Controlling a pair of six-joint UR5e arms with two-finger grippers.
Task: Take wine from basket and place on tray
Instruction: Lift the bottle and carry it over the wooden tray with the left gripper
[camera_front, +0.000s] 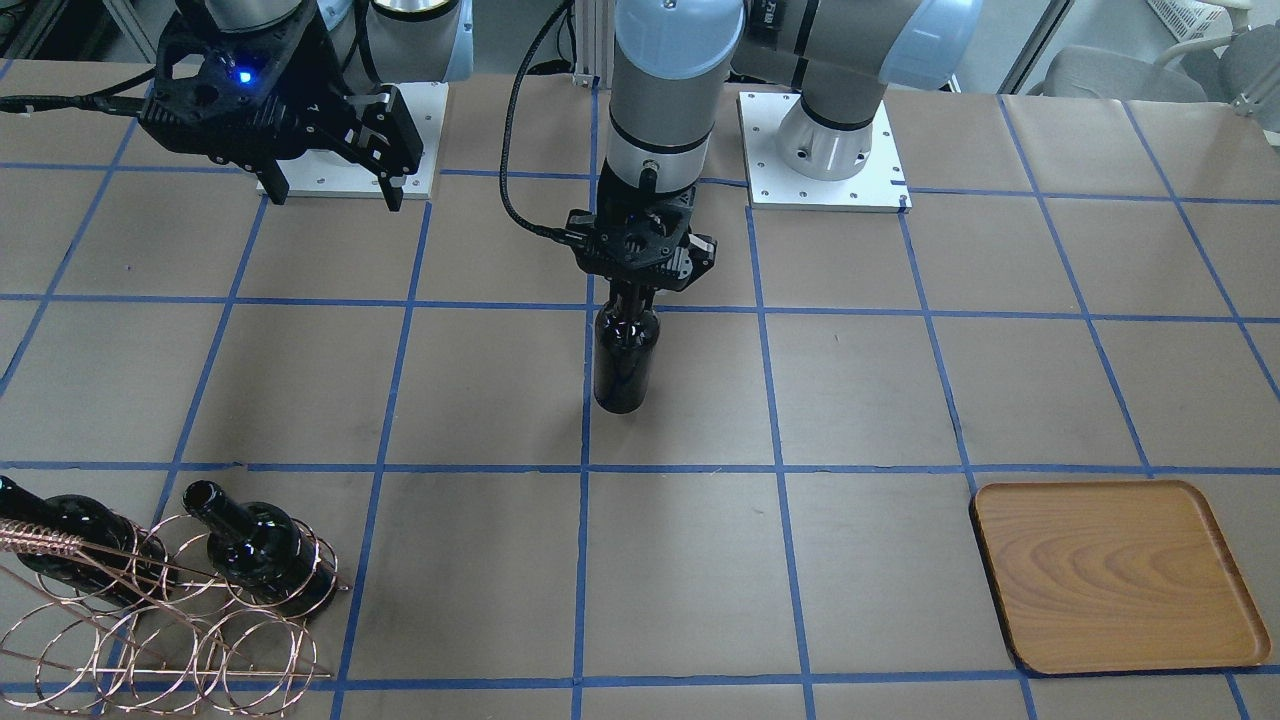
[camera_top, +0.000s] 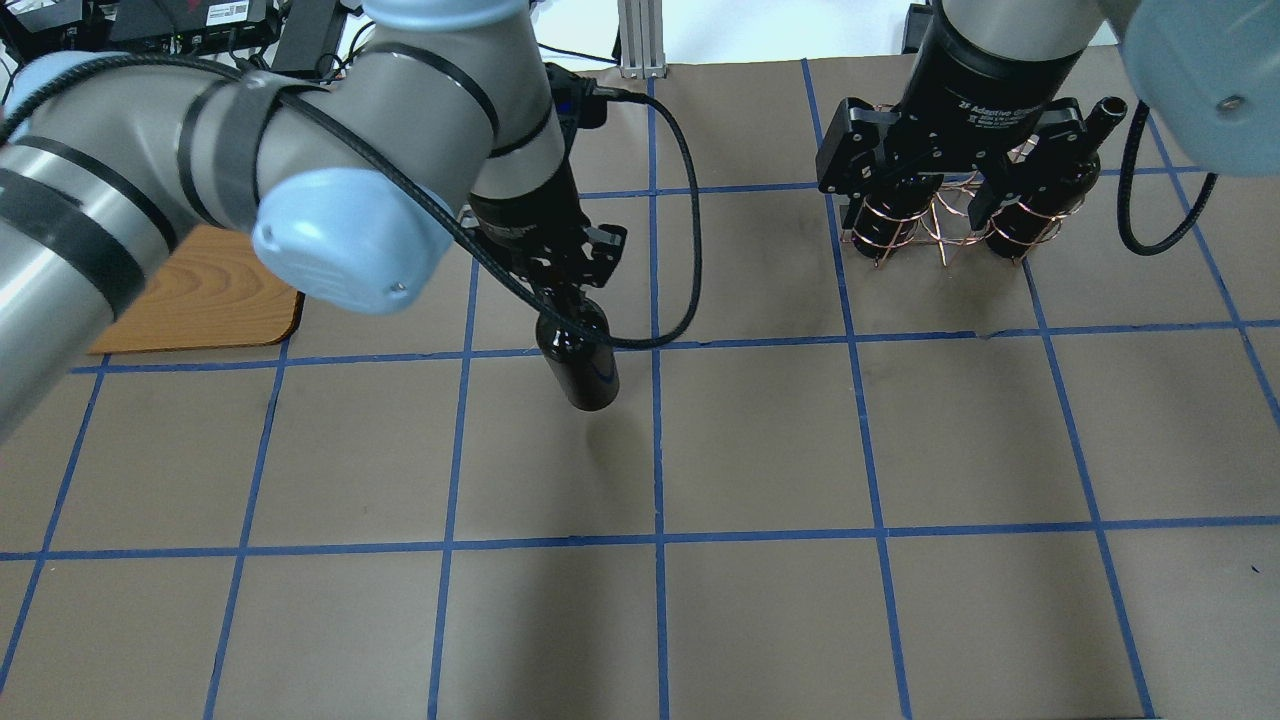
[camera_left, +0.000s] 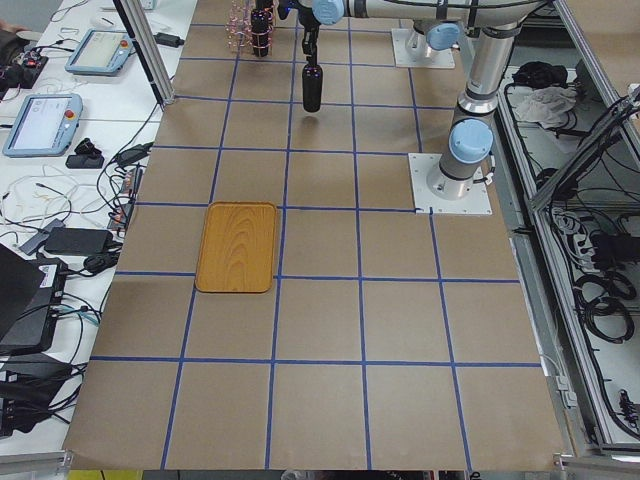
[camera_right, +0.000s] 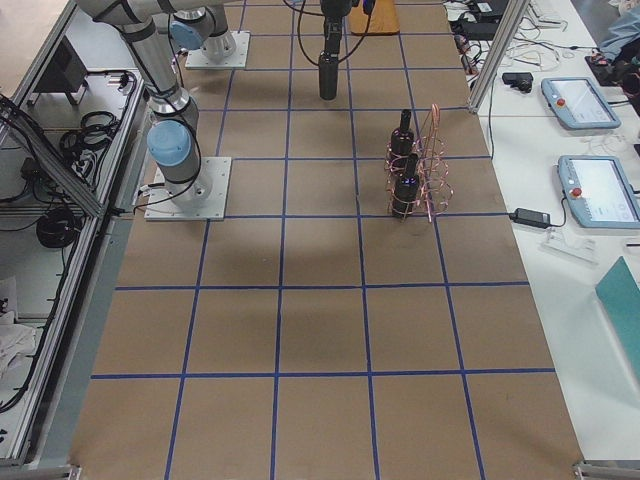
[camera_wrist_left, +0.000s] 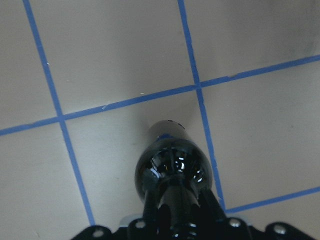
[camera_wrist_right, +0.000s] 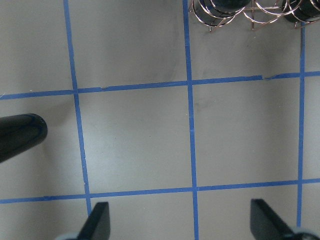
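Note:
My left gripper (camera_front: 627, 298) is shut on the neck of a near-black wine bottle (camera_front: 626, 360) and holds it upright over the table's middle, seemingly just off the surface. The left wrist view looks down on the bottle's shoulder (camera_wrist_left: 172, 167). My right gripper (camera_front: 336, 198) is open and empty, hovering high near the copper wire basket (camera_front: 150, 620); its fingers (camera_wrist_right: 97, 222) stand wide apart. Two more bottles (camera_front: 265, 550) (camera_front: 60, 530) stand in the basket's rings. The wooden tray (camera_front: 1115, 575) lies bare at the far side from the basket, also in the overhead view (camera_top: 200, 295).
The table is brown paper with a blue tape grid. White arm base plates (camera_front: 820, 150) sit at the robot's edge. The left arm's black cable (camera_top: 680, 250) loops beside the held bottle. Tablets and cables lie on side benches (camera_right: 585, 100).

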